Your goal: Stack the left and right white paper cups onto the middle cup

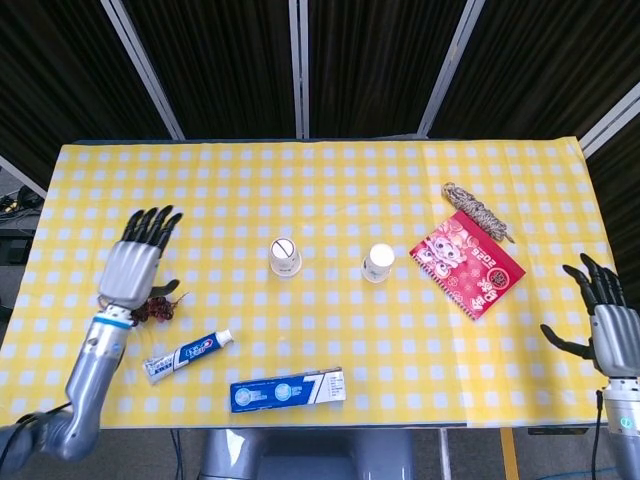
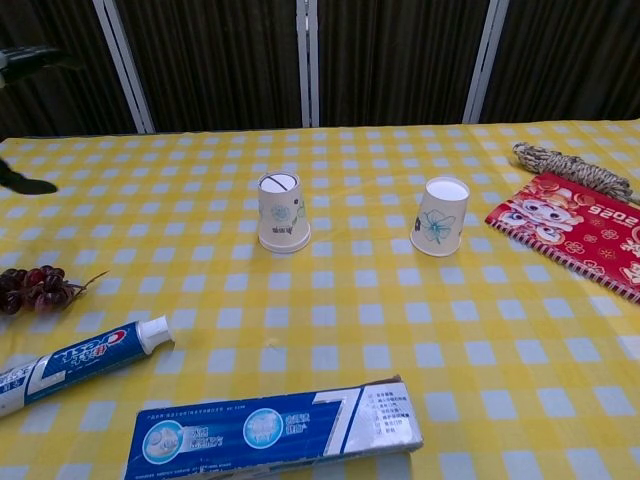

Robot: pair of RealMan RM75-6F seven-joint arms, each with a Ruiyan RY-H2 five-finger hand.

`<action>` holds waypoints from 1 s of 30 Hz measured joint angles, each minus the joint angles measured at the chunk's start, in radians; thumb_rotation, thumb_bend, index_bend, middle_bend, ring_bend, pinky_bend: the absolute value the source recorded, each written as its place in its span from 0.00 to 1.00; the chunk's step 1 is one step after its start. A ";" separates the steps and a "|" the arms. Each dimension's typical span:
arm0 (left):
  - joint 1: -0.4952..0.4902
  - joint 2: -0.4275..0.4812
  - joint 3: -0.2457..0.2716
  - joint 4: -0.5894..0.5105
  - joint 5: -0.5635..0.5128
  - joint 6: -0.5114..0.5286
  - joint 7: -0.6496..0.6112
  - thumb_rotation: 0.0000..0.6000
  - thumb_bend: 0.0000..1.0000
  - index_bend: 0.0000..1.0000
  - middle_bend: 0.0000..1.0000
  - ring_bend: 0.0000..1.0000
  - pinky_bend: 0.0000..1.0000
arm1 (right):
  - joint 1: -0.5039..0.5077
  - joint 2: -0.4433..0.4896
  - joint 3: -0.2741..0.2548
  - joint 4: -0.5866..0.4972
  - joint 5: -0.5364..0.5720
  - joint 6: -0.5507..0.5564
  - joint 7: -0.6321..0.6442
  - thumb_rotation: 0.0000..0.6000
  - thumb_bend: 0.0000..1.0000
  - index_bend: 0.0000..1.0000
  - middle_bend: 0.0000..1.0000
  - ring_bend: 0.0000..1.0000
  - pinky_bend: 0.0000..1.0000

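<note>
Left hand point(image 1: 133, 268) open, fingers spread, empty, well left of cups, above grapes point(image 1: 155, 305). Middle cup point(image 1: 285, 256) inverted on worktop point(image 1: 330, 180), looks already doubled. Right cup point(image 1: 377, 263) alone beside it: your next pick. Right hand point(image 1: 605, 330) open, empty, at far right edge; long reach inward needed.

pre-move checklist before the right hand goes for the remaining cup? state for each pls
1. Middle stack upright on the tablecloth: ok, upside down, left cup already nested on it.
2. Right cup standing apart, unstacked: ok, upside down, slightly tilted.
3. Right hand free: ok, fingers spread, holding nothing, at the table's right edge.
4. Left hand clear of the stack: ok, open, over the grapes at far left.
5. Path from right hand to cup: not ok, red booklet and rope bundle lie between; go above them.
6. Nesting depth of the stack: cannot tell.
</note>
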 measured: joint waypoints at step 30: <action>0.282 0.159 0.061 0.035 0.169 0.148 -0.323 1.00 0.11 0.04 0.00 0.00 0.02 | 0.579 -0.235 0.202 -0.273 0.565 -0.473 -0.828 1.00 0.12 0.28 0.09 0.00 0.15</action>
